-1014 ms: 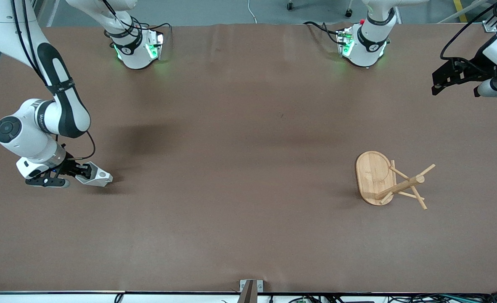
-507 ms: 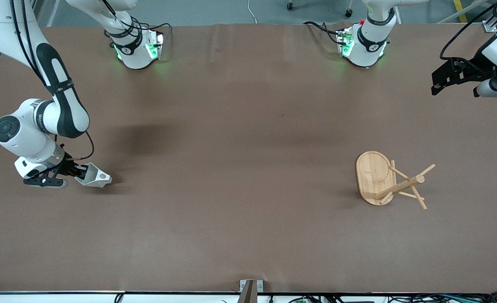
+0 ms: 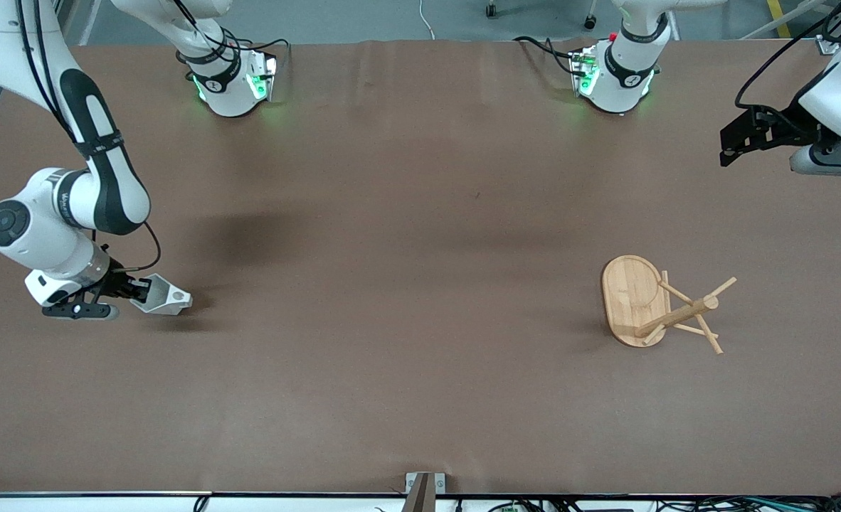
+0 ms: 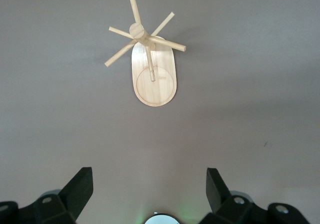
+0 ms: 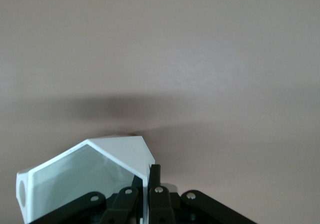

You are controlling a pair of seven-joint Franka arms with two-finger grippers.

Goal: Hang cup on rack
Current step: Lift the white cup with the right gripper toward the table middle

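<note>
The white faceted cup (image 3: 162, 297) is held just above the table at the right arm's end. My right gripper (image 3: 139, 289) is shut on its rim, one finger inside the mouth and one outside, as the right wrist view (image 5: 147, 181) shows with the cup (image 5: 95, 174) tilted. The bamboo rack (image 3: 659, 306) stands on the table toward the left arm's end, with its oval base and angled pegs; it also shows in the left wrist view (image 4: 150, 59). My left gripper (image 3: 737, 139) is open and empty, up in the air over the table's edge, away from the rack.
The brown table (image 3: 420, 249) spreads between the cup and the rack. The two arm bases (image 3: 232, 78) stand along the table's edge farthest from the front camera. A small metal bracket (image 3: 424, 483) sits at the nearest edge.
My right gripper has lifted the cup slightly and shifted it a little. My left gripper has barely moved.
</note>
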